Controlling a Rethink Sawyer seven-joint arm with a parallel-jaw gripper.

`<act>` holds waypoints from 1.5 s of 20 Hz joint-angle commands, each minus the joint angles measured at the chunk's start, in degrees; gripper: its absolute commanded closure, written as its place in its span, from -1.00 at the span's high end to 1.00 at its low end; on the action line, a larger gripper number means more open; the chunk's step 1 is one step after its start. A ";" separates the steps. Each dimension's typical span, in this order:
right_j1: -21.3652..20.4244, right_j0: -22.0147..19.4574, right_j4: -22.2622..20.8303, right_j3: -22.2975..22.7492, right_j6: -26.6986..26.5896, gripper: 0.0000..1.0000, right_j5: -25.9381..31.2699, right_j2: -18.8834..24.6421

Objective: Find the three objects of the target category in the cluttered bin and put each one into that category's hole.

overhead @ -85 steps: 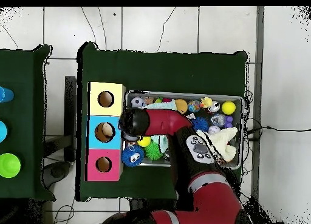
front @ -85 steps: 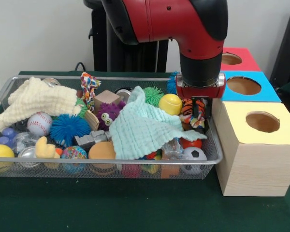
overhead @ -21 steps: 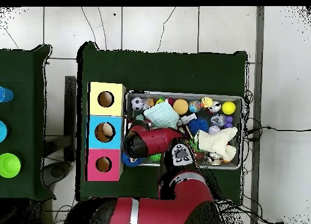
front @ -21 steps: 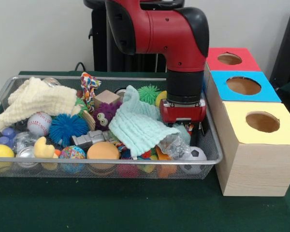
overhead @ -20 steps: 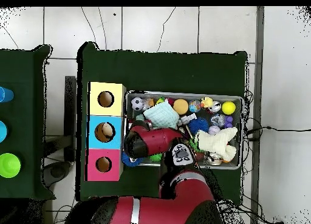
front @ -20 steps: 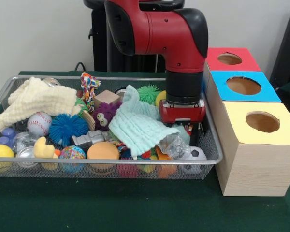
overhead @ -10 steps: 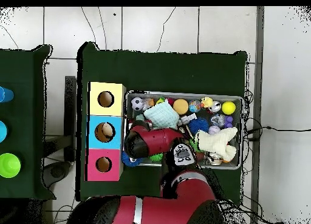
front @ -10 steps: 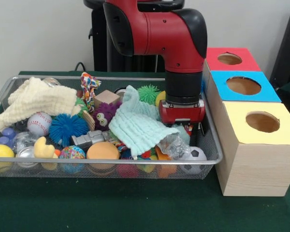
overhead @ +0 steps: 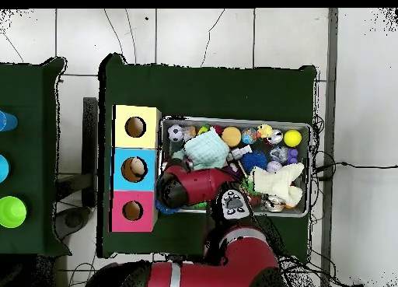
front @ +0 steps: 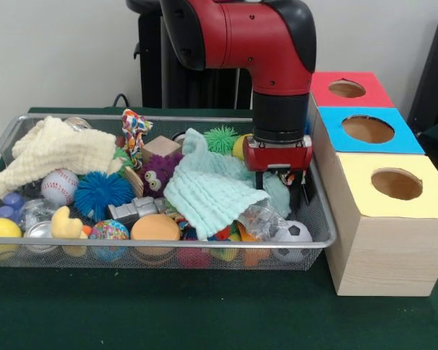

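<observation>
We see the red and black arm's gripper (front: pixel 281 191) hanging low over the wire mesh bin (front: pixel 317 219), at the end of the bin that is next to the row of three wooden boxes. Its dark fingers (front: pixel 304 191) reach down among the toys, and we can tell that they are wide open, but we cannot tell if they are holding something, because the clutter hides the tips.

We take the bin as our landmark. Inside it, just beside the gripper, lies a light green waffle cloth (front: pixel 212 186), partly on top of other toys. A clear crumpled plastic piece (front: pixel 259 217) and a small black and white soccer ball (front: pixel 292 233) are near the front rim, below the gripper. In the middle of the bin we find a purple fuzzy toy with big eyes (front: pixel 160 173), a blue spiky ball (front: pixel 102 193) and an orange ball (front: pixel 155 227). At the far end from the boxes are a cream knitted cloth (front: pixel 55 152), a baseball (front: pixel 58 186) and a yellow ball (front: pixel 0 230).

Beside the bin stand the boxes: the yellow-topped box (front: pixel 394 182), the blue-topped box (front: pixel 369 130) and the red-topped box (front: pixel 350 89), each with a round hole. In the overhead view the blue-topped box's hole (overhead: pixel 135 169) shows something pale inside.
</observation>
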 commanded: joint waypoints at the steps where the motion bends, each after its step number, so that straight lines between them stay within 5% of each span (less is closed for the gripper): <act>1: -4.94 -1.43 1.75 10.74 4.32 1.00 13.71 3.10; 8: -8.37 -0.95 3.74 12.78 4.67 1.00 16.41 3.21; 22: -2.21 -1.65 2.18 10.12 4.44 1.00 11.60 4.03; 30: -5.09 -3.30 2.21 11.51 4.21 1.00 12.02 4.33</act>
